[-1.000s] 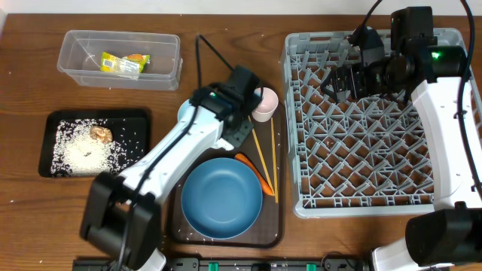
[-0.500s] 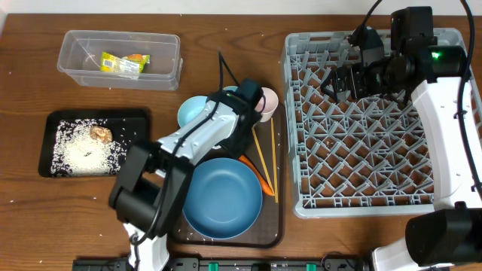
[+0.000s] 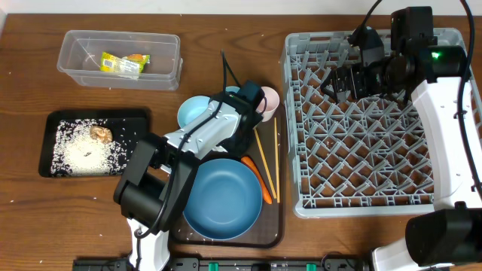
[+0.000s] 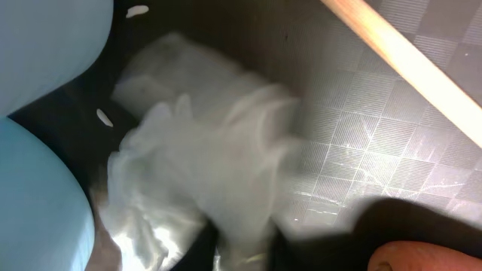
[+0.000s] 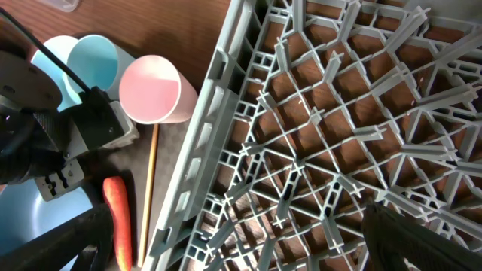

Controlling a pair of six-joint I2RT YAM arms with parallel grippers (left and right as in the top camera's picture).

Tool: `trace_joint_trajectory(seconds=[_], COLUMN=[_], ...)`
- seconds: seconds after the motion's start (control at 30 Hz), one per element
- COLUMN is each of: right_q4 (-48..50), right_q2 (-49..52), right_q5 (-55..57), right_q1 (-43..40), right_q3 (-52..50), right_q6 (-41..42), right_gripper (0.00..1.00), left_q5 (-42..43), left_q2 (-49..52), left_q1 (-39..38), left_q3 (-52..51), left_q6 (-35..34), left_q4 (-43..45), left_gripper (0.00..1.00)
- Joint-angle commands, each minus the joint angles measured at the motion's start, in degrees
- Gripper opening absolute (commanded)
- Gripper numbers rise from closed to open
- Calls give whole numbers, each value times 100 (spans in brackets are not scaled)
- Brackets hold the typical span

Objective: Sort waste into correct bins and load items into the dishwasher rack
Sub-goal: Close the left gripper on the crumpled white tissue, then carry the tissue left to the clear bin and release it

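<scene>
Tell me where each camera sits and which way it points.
Overhead: above the table, facing straight down; left arm and right arm show.
Left wrist: low over the brown tray, facing the tissue; blurred jaws at bottom.
Right wrist: over the rack, looking down; jaw tips in bottom corners.
Wrist views share the carrot.

Overhead looks straight down on the whole counter (image 3: 30,196). The left wrist camera sits very close and blurred over the tissue (image 4: 203,165) beneath the left end effector (image 3: 239,139). The right wrist camera looks down from higher, onto the rack (image 5: 316,135) edge below the right end effector (image 5: 241,245). It shares the pink cup (image 5: 154,89) and carrot (image 5: 117,218) with overhead.
</scene>
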Motion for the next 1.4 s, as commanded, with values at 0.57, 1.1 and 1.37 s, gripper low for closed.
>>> trace_joint_trajectory(seconds=[0.57,1.1,1.37], right_q4=[-2,0,7], right_q2=[-59,-59,-59], right_q5=[0,0,0], right_q1=[37,37,37], right_q3=[-37,-37,-37], right_q6=[-103,-101,-101], right_gripper=[99,99,99], left_q5=[-28,-389,-306], left_q2=[-1657,-1816,-798], left_q1=[120,2378,3010], left_q3=[518,514,511], left_q6=[-404,-409,-407], left_q4=[-402,3014,4435], left_gripper=[6,6,7])
